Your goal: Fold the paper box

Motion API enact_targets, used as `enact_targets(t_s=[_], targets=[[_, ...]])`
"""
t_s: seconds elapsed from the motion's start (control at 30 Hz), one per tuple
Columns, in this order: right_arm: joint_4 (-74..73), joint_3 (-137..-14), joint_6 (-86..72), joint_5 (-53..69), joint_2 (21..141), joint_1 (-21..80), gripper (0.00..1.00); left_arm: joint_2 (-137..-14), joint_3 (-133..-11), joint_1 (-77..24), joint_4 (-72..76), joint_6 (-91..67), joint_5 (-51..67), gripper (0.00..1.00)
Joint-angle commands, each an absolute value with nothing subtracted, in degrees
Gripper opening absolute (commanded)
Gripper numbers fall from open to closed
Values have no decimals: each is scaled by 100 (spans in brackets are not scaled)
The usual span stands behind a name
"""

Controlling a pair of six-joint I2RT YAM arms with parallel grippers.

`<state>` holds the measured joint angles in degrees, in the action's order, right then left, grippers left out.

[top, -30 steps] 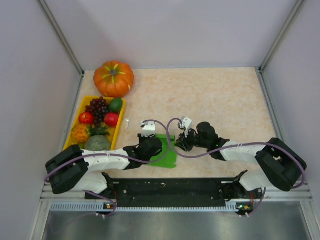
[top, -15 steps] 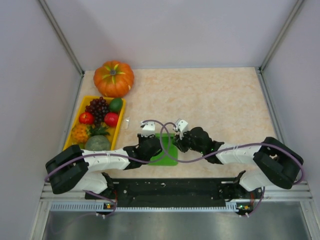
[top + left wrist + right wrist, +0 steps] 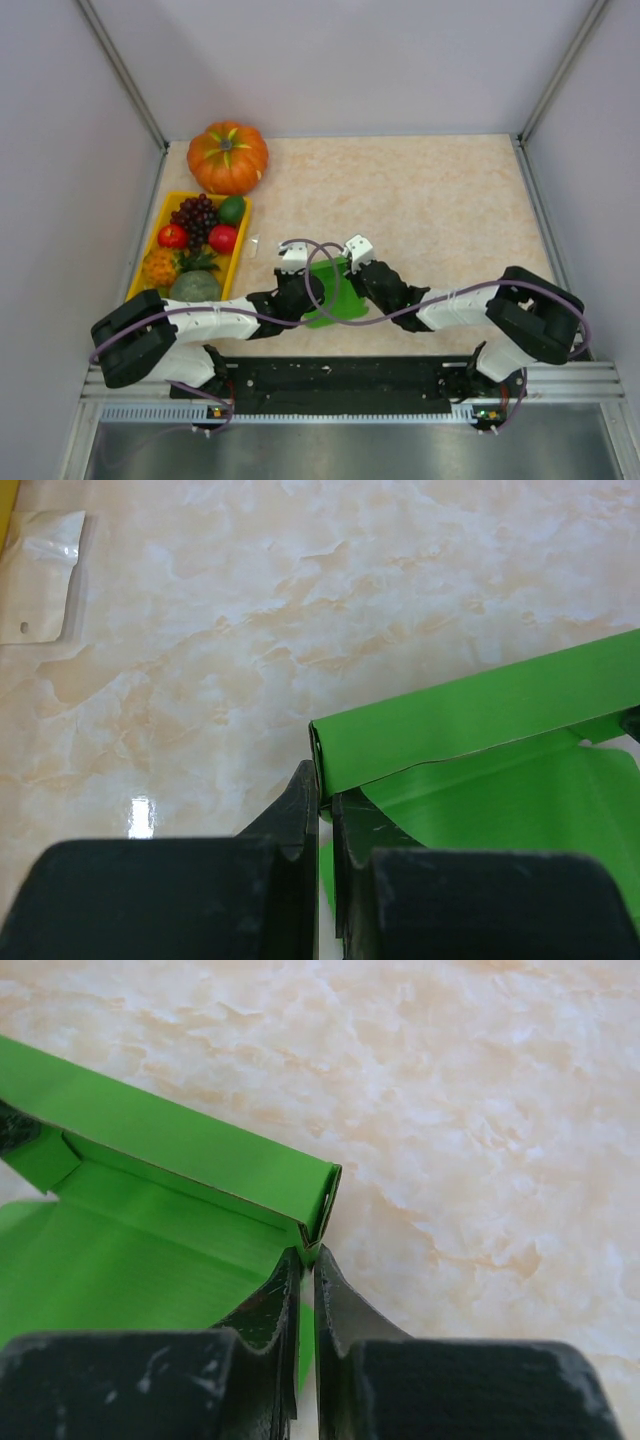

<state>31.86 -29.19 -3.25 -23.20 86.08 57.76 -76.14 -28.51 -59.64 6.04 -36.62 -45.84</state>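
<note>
Top external view is showing both arms reaching inward from their bases at the near edge of the surface (image 3: 450,200). They are meeting at the paper box (image 3: 335,300), which is lying close to that edge, roughly midway between the two bases.

The left tool (image 3: 303,290) is gripping the box's left side and the right tool (image 3: 358,278) its right side. Seen from the left wrist, the left tool (image 3: 325,800) is pinching the end of a raised, folded flap of the paper box (image 3: 480,720), its fingers nearly together with green card clamped between them. Seen from the right wrist, the right tool (image 3: 308,1260) is clamping the opposite end of the same kind of folded edge on the paper box (image 3: 170,1150). That flap is standing up from the flatter green panel beneath it.

Farther out on the left, a small clear plastic packet (image 3: 45,575) is lying flat on the surface. Beyond it, a yellow tray (image 3: 243,240) is holding assorted fruit (image 3: 196,215). An orange pumpkin (image 3: 228,156) is sitting at the far left corner, just behind the tray.
</note>
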Motion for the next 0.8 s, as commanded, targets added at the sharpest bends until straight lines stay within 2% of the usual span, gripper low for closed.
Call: enact_targets(t_s=[0.0,0.13,0.17,0.23,0.3,0.4,0.53,0.63,0.67,0.73,0.77], targets=[[3963,-3243,-229,-3040,8867,5853,0,-7488,-2918,-6056,861,-3806,-4368,0],[3981,-3313,-290,-3243,9044,5845,2,-7436,-2865,-6056,870,-3823,-4386,0],[3990,-3331,-290,-3295,9087,5853,11,-7427,-2857,-6047,870,-3832,-4386,0],[4008,-3384,-290,-3419,9228,5854,16,-7418,-2839,-6056,888,-3823,-4377,0],[4051,-3436,-273,-3402,9325,5853,15,-7409,-2830,-6056,896,-3823,-4377,0],[4218,-3480,-185,-3279,9474,5853,7,-7409,-2813,-6056,905,-3815,-4351,0],[4350,-3551,-219,-3322,9659,5853,2,-7418,-2812,-6056,940,-3823,-4333,0],[4640,-3472,-229,-3340,9782,5836,21,-7418,-2813,-6064,967,-3806,-4324,0],[4702,-3454,-229,-3331,9800,5845,22,-7418,-2804,-6056,975,-3806,-4333,0],[4781,-3428,-237,-3278,9826,5827,15,-7400,-2786,-6056,967,-3788,-4350,0],[4833,-3419,-220,-3244,9835,5827,7,-7392,-2769,-6056,967,-3797,-4351,0]])
